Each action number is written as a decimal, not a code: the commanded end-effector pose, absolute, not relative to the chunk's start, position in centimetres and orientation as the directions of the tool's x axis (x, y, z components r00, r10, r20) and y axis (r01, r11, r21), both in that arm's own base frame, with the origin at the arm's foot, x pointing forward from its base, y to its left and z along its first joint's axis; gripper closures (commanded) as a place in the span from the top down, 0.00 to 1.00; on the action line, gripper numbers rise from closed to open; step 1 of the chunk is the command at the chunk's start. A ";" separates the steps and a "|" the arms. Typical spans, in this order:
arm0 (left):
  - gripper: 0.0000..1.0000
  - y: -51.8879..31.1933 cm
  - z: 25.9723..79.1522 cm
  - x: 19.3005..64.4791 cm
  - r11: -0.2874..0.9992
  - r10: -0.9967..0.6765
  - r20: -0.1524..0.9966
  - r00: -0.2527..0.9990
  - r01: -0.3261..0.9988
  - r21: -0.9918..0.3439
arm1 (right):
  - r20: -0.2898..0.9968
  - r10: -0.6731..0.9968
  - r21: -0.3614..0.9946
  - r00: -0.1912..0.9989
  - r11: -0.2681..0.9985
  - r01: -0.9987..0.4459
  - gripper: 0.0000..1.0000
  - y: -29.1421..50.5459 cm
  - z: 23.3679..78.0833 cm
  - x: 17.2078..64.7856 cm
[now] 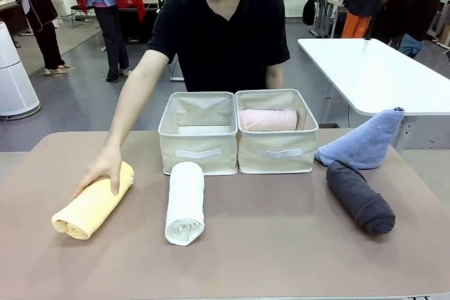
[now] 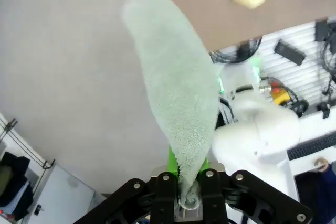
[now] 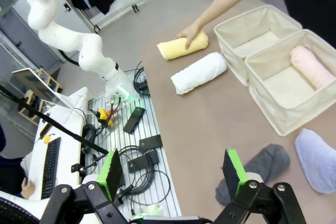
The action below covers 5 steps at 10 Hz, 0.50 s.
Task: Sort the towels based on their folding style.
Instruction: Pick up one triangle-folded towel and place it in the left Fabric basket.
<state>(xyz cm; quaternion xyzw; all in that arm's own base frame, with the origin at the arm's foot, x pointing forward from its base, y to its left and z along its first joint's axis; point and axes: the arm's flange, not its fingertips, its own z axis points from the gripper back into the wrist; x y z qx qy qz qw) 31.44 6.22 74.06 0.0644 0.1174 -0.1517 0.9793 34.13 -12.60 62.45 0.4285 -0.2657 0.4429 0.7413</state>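
While the person's hand (image 1: 105, 166) is resting on the yellow towel (image 1: 92, 209) in the front view, the white towel (image 1: 185, 202) and dark grey towel (image 1: 360, 206) are lying rolled on the brown table (image 1: 281, 258), the periwinkle cone (image 1: 365, 142) is lying just beside the right basket (image 1: 279, 154), and the pink roll (image 1: 268, 119) is sitting inside it, suggesting rolls are going there. In the left wrist view, the left gripper (image 2: 186, 200) is clamping the narrow end of the pale mint towel (image 2: 176, 98), holding it above grey floor beside the table. From the right wrist, the right gripper (image 3: 173, 170) is hovering wide open and empty over the table's edge.
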 end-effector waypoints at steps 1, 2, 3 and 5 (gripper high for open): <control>0.15 10.7 73.0 25.5 0.935 -0.338 -0.188 0.922 0.351 0.042 | 0.796 0.406 0.391 0.449 0.220 -0.894 1.00 -12.6 62.4 34.2; 0.15 11.2 72.4 24.9 0.932 -0.352 -0.173 0.920 0.361 0.021 | 0.796 0.406 0.391 0.449 0.220 -0.894 1.00 -12.6 62.4 34.2; 0.15 11.5 72.1 24.9 0.933 -0.354 -0.168 0.920 0.361 0.008 | 0.796 0.406 0.391 0.449 0.220 -0.894 1.00 -12.6 62.4 34.2; 0.15 12.0 71.8 24.6 0.936 -0.350 -0.143 0.926 0.352 -0.016 | 0.796 0.406 0.391 0.449 0.220 -0.894 1.00 -12.6 62.4 34.2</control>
